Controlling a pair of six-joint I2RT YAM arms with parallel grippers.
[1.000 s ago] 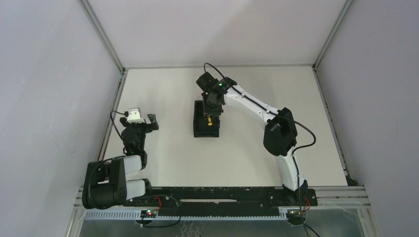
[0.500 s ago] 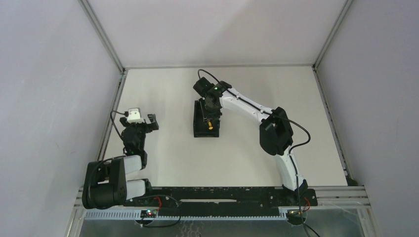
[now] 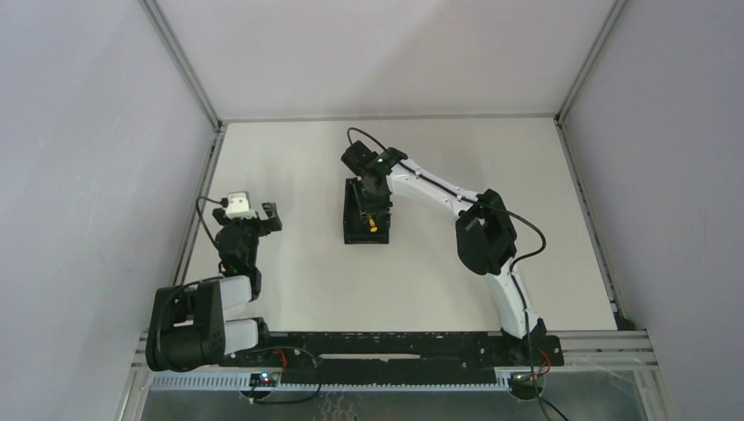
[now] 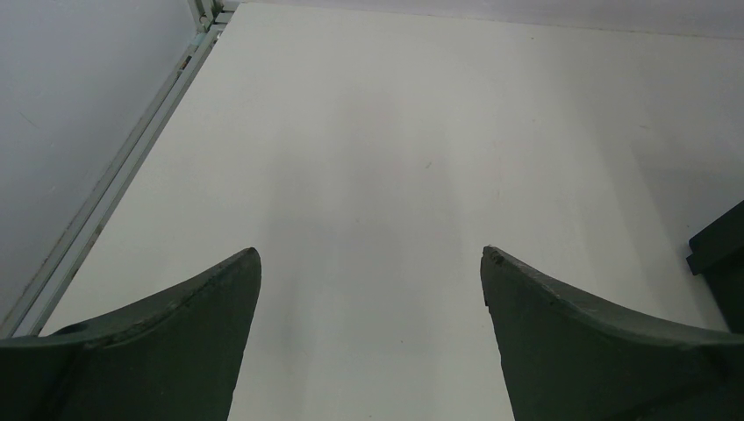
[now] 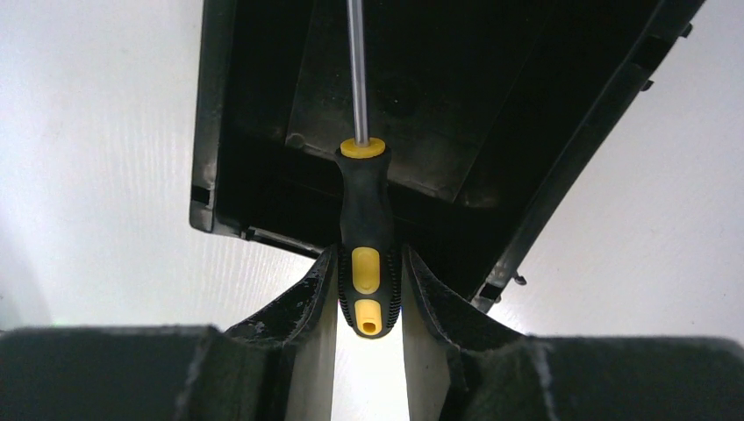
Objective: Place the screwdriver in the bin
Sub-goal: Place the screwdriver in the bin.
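My right gripper is shut on the yellow-and-black handle of the screwdriver. Its thin metal shaft points forward over the inside of the black bin. In the top view the right gripper hangs over the bin at the table's middle, and the screwdriver's yellow handle shows inside the bin's outline. My left gripper is open and empty above bare table at the left, far from the bin.
The white table is walled by grey panels with metal corner posts. A metal rail runs along the table's left edge close to the left gripper. The bin's dark corner shows at the right of the left wrist view.
The right arm has shifted a little left and towards the bin's near end, carrying the screwdriver lower over the bin. The left arm has not moved.
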